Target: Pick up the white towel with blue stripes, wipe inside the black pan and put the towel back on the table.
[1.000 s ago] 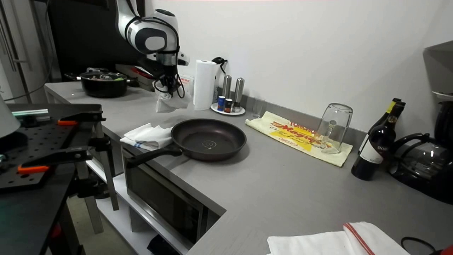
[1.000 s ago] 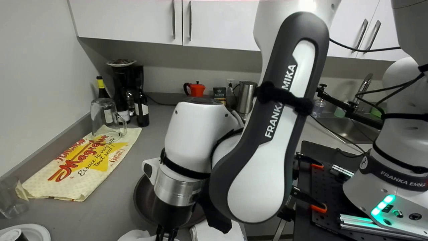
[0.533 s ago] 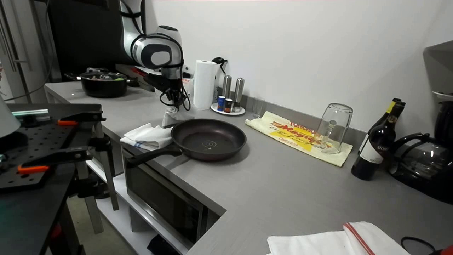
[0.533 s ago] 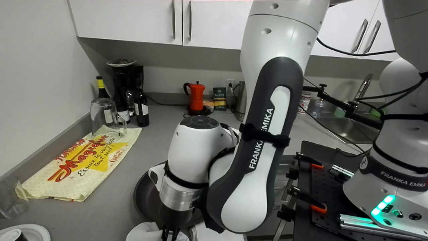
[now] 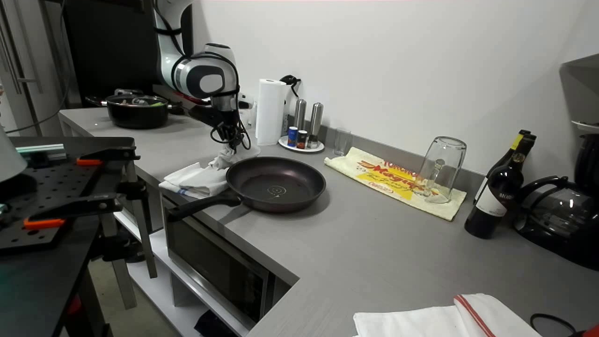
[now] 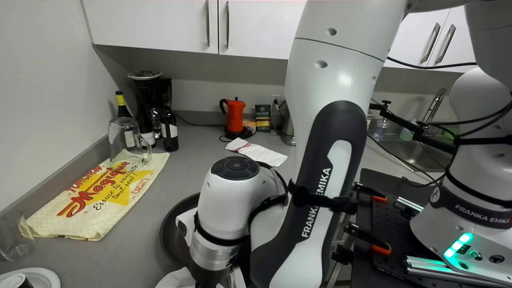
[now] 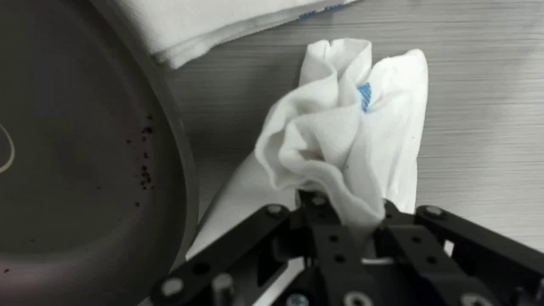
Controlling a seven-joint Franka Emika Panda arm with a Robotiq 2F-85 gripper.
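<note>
The white towel with blue stripes (image 7: 395, 127) is bunched up in my gripper (image 7: 350, 208). Its lower part lies on the grey counter beside the black pan; one blue stripe shows in the wrist view. In an exterior view the towel (image 5: 223, 160) sits behind the pan (image 5: 276, 185), under the gripper (image 5: 231, 148). The fingers stand close together with cloth between them; the fingertips are hidden by folds. The pan's inside (image 7: 85, 170) shows several dark specks in the wrist view. A second, folded white towel with a blue stripe (image 5: 199, 181) lies near the pan handle.
A paper towel roll (image 5: 270, 112) and a white plate with shakers (image 5: 302, 145) stand along the wall. A yellow cloth (image 5: 374, 175) bears an upturned glass mug (image 5: 442, 164). A red-striped towel (image 5: 430, 323) lies in front. A black pot (image 5: 137, 114) stands at the back.
My gripper has come down with the towel, which hung in the air a second ago and now rests on the counter. The red-striped towel has come into sight behind the arm.
</note>
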